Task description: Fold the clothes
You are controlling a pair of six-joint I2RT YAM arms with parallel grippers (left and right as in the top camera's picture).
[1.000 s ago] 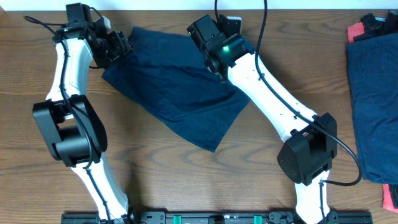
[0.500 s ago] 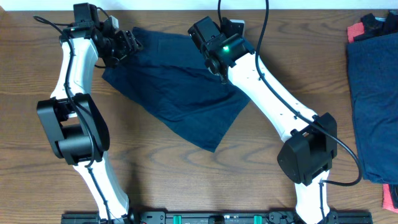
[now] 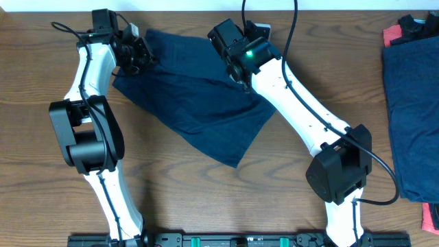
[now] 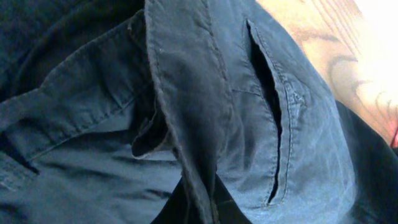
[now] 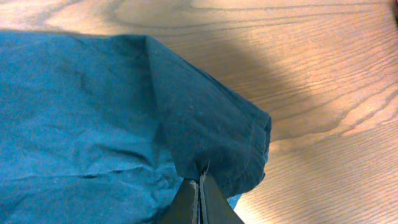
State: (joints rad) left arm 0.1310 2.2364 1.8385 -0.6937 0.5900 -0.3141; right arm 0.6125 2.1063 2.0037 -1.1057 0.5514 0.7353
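A dark navy garment lies spread and rumpled on the wooden table, between my two arms. My left gripper is at its top left corner. In the left wrist view the gripper is shut on a raised seamed fold of the garment, beside a pocket slit. My right gripper is at the garment's upper right corner. In the right wrist view the gripper is shut on a pinched hem of the cloth, with bare wood to its right.
A stack of folded dark blue clothes lies at the table's right edge. A red item sits by its top corner and another at the bottom right.
My left gripper has moved right onto the garment's top left corner and gone from open to shut on the fold. The right arm has stayed still.
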